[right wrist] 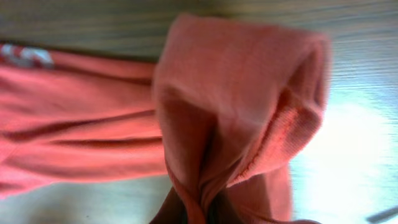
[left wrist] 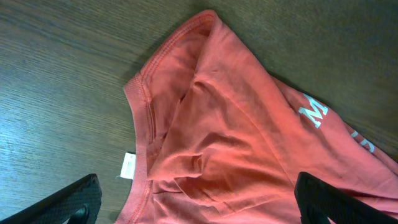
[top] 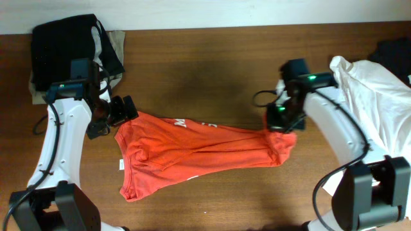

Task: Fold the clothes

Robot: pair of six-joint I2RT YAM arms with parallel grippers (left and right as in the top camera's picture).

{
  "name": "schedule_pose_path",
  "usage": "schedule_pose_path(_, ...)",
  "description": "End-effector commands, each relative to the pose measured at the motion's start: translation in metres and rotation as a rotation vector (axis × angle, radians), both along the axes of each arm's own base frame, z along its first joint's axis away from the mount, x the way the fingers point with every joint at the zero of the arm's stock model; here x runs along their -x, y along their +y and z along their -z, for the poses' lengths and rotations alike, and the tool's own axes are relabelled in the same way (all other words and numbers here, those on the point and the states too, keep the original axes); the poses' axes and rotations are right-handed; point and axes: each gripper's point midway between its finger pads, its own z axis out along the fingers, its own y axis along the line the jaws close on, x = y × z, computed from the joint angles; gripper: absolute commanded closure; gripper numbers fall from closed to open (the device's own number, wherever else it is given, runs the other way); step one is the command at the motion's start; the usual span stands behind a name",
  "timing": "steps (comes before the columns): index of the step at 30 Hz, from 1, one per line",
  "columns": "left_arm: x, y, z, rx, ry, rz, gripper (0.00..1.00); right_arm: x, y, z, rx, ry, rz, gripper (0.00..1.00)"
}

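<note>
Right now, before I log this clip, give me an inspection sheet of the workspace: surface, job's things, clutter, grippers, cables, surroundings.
Surface: brown wooden table, no spills seen.
Job's things: orange shirt rumpled, stretched between the grippers, folded lengthwise; black pile over khaki cloth at far left; white cloth at right.
Clutter: dark item at the far right edge, kind unclear.
Grippers: left gripper open over the collar end; right gripper shut on the shirt's other end, cloth bunched.
Cables: black loop by the right arm; cable along the left arm.
Surroundings: pale strip beyond the table's far edge; nothing else seen.
</note>
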Motion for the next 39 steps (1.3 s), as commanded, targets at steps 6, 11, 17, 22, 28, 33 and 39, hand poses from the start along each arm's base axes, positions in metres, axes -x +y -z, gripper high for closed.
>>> schedule_pose_path(6,-0.001,-0.002,-0.009,0.007,-0.026,0.006,0.01,0.002,0.102,0.0,-0.081,-0.062,-0.036,0.96)
schedule_pose_path(11,0.0,-0.002,-0.009,0.007,-0.022,0.007,0.01,0.014,0.155,0.017,-0.116,-0.059,-0.105,0.77)
schedule_pose_path(17,0.0,-0.002,-0.009,0.007,-0.022,0.007,0.01,0.022,0.169,0.022,-0.115,-0.053,-0.145,0.3)
schedule_pose_path(22,0.0,-0.002,-0.009,0.004,-0.024,0.025,0.01,0.002,0.127,-0.013,-0.111,-0.095,-0.124,0.13)
schedule_pose_path(28,0.002,0.003,0.02,-0.001,0.057,0.146,0.01,-0.013,0.017,-0.018,0.003,-0.02,0.013,0.01)
schedule_pose_path(33,0.01,-0.001,0.059,0.091,0.185,0.197,0.01,-0.013,-0.062,-0.017,0.01,0.02,0.128,0.01)
schedule_pose_path(39,0.023,0.029,0.073,0.201,0.232,0.142,0.01,-0.003,-0.121,-0.017,-0.001,0.045,0.258,0.01)
